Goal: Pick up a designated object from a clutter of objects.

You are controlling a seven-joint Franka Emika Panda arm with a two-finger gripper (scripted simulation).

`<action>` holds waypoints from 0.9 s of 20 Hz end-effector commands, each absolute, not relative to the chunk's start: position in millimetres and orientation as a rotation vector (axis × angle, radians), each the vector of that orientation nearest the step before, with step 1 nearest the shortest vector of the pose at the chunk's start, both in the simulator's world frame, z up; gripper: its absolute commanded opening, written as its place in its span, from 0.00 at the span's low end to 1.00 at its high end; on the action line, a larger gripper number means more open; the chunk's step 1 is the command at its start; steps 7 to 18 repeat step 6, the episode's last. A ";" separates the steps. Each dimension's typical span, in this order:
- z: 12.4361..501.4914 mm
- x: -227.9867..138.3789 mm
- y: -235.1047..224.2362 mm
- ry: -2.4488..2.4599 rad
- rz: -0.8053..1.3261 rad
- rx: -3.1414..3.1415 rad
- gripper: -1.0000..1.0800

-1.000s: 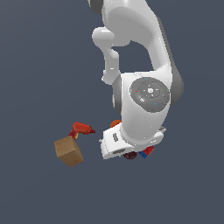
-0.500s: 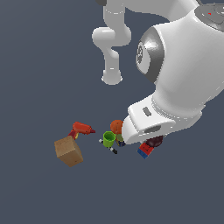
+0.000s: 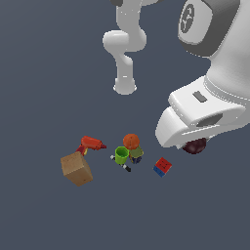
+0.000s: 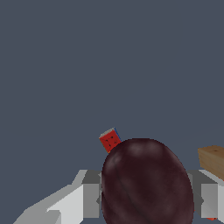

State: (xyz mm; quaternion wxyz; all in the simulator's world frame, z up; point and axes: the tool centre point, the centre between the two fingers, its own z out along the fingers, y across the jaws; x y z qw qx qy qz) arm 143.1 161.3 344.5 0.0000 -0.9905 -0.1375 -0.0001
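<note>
**A:** Maroon ball [image 3: 196, 146] is up under the gripper [image 3: 194, 145], poking out below the white hand, well off to the exterior view's right of the rest of the pile. On the wrist view the maroon ball [image 4: 146, 181] is huge and sits right between the two grey fingers [image 4: 91, 199], one each side, both touching it. So the claw is clamped on the ball, no question.

**B:** Anything sitting in the green cup [image 3: 121, 155]?

**A:** Can't tell. It's upright with the mouth facing up, but the inside just renders as green. It's jammed against the olive block [image 3: 136, 154], and the orange ball [image 3: 131, 141] is touching the block from behind. There's a thin black-and-white thing [image 3: 122, 164] lying on the floor under the cup, too small to name.

**B:** Any labels or text?

**A:** Nothing readable. Big round joint cap on the arm [image 3: 188, 19] has some mark on it, but it's too blurry to read. Tan box [image 3: 76, 168] is plain, tilted on the floor at the exterior view's left, and the red drill toy [image 3: 91, 144] is just behind it.

**B:** What's cut off?

**A:** Most of the ball is hidden by the hand in the exterior view. Red-blue cube [image 3: 162, 166] sits alone between the cup group and the gripper. On the wrist cam the cube [image 4: 110, 139] peeks over the ball, and only a corner of the tan box [image 4: 213, 160] shows at the frame edge.
</note>
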 end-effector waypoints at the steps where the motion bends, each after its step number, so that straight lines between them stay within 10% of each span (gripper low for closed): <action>1: 351.5 143.2 165.1 -0.430 0.000 -3.112 0.00; 18: 355.8 143.4 167.9 -0.430 0.000 -3.112 0.00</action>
